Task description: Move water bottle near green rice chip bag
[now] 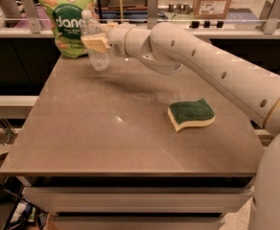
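The hand (96, 43) is opening round the middle of the bottle (100, 60), which is upright just right of the bag (64, 24). In this view the bottle's white cap overlaps the bag's right edge. Whether its base rests on the tabletop (106, 143) or hangs just above it cannot be told.

Any gap there would probably be the main risk: if the hand let go with the base off the tabletop, so light a bottle could tip and roll away from the bag. A fingertip dragging on the ribbed side as the hand pulls back could also topple it. Pushing further towards the bag might shove it over, since it is at the far edge.

The sponge (191, 113) lies well apart from the bag, out of the way.

The bottle is clear and capped, and its fill level cannot be made out. The bag is puffy and looks closed, with its contents hidden.
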Available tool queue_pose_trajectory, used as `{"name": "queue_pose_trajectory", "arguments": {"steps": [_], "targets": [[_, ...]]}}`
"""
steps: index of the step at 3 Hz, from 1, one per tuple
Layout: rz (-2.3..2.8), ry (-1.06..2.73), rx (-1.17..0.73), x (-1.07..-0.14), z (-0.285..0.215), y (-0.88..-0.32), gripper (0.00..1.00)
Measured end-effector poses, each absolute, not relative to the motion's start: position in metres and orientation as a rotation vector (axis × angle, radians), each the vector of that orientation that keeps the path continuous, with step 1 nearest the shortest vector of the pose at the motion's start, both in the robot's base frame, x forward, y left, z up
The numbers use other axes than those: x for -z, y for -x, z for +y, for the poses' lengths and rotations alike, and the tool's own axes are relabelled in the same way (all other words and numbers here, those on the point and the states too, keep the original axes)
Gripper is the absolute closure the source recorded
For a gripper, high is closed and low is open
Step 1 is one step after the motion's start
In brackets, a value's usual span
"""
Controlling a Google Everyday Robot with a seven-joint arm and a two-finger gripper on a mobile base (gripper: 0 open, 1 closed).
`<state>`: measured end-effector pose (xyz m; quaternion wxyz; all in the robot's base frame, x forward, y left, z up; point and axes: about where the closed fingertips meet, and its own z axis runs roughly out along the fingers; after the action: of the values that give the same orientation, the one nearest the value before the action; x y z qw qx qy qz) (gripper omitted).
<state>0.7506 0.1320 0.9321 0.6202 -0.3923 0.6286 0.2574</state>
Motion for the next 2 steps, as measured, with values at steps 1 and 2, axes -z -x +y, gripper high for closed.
{"name": "queue_pose_trajectory", "arguments": {"steps": [1, 2], "targets": [[1.444, 0.904, -0.595, -0.9322, 0.1345, -0.7498, 0.37], [1.442, 0.907, -0.598, -0.9323, 0.1371, -0.7491, 0.13]]}}
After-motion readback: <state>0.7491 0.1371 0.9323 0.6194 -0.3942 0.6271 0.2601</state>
